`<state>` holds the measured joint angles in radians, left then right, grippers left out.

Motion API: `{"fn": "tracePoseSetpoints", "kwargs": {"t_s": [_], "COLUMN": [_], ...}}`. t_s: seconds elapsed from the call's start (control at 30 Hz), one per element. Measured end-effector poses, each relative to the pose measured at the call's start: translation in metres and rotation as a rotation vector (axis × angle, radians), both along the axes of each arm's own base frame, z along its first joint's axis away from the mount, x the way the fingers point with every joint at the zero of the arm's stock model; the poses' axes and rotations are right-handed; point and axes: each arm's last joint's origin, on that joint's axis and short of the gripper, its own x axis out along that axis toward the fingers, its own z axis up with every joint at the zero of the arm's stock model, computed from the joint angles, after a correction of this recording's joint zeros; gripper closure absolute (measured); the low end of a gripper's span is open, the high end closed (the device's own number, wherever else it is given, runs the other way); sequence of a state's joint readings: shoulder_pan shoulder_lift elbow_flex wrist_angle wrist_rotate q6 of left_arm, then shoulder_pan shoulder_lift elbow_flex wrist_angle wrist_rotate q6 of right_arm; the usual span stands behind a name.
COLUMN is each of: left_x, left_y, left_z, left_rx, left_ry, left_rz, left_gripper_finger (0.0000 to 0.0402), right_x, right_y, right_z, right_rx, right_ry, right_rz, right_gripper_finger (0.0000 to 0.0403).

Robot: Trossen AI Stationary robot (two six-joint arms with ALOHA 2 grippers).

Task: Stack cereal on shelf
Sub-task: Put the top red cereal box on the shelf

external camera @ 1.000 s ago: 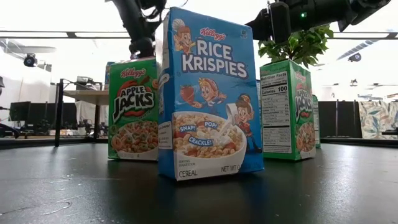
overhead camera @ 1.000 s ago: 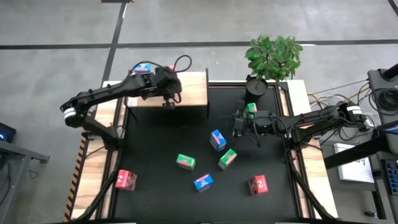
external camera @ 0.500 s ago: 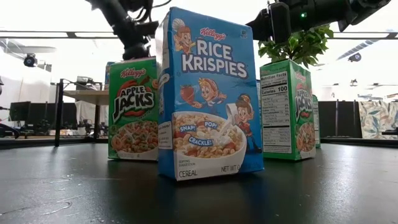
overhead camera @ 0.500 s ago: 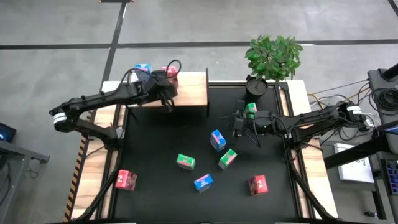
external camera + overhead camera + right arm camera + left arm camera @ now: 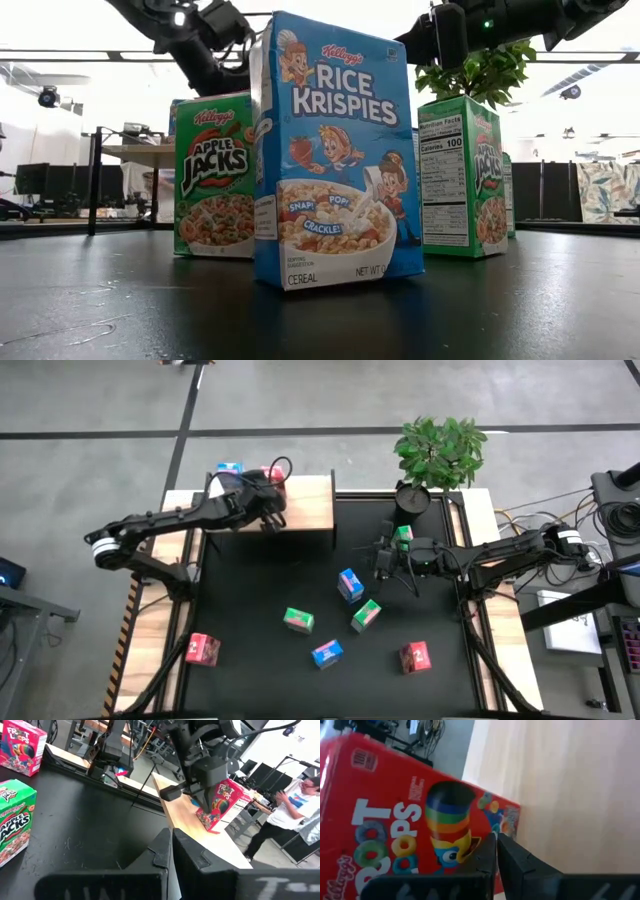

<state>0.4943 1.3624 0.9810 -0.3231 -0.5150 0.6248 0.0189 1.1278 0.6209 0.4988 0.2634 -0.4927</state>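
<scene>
The pale wooden shelf [image 5: 305, 505] stands at the mat's far left. A red box [image 5: 272, 475] and a blue box [image 5: 229, 468] stand upright on it. My left gripper [image 5: 270, 523] is shut. In the left wrist view its fingertips [image 5: 496, 842] are at the red box [image 5: 395, 820], near its lower corner. My right gripper [image 5: 383, 560] is shut and empty above the mat's far right, beside a green box [image 5: 403, 536]. Several more boxes stand on the mat: blue [image 5: 350, 585], green [image 5: 298, 620], green [image 5: 365, 615], blue [image 5: 327, 653], red [image 5: 415, 656] and red [image 5: 203, 650]. My left gripper's shut fingertips stand against the red box's printed face near its lower corner [image 5: 482, 832], coming level over the shelf board. I cannot tell whether they touch it. The box stands upright with its bottom on the shelf [image 5: 220, 802].
A potted plant [image 5: 440, 455] stands at the mat's far edge, right of the shelf. In the low view a blue box [image 5: 335, 150] and two green boxes [image 5: 215, 175] [image 5: 465, 175] stand close in front. A person [image 5: 290, 815] is in the room beyond the shelf.
My left arm has drawn back a little toward the table's left edge. This has uncovered the red box on the shelf. Its gripper stays at the shelf's near edge.
</scene>
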Motion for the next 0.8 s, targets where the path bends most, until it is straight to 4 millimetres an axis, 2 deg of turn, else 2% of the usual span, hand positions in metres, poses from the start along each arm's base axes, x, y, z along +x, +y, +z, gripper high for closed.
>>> {"fn": "tracePoseSetpoints", "kwargs": {"t_s": [0.17,0.8], "left_x": [-0.0036,0.0020], "left_y": [0.0079,0.0109], "left_z": [-0.0017,0.0044], "left_rx": [-0.003,0.014], "left_ry": [0.003,-0.107], "left_rz": [0.031,0.016], "left_gripper_finger": [0.0402,0.0401], "right_x": [0.0000,0.0000], "right_y": [0.0001,0.0001], "right_z": [0.0000,0.0000], "right_rx": [-0.004,-0.010], "right_ry": [0.001,0.002], "right_rz": [0.000,0.000], "right_gripper_finger": [0.0394,0.0394]}}
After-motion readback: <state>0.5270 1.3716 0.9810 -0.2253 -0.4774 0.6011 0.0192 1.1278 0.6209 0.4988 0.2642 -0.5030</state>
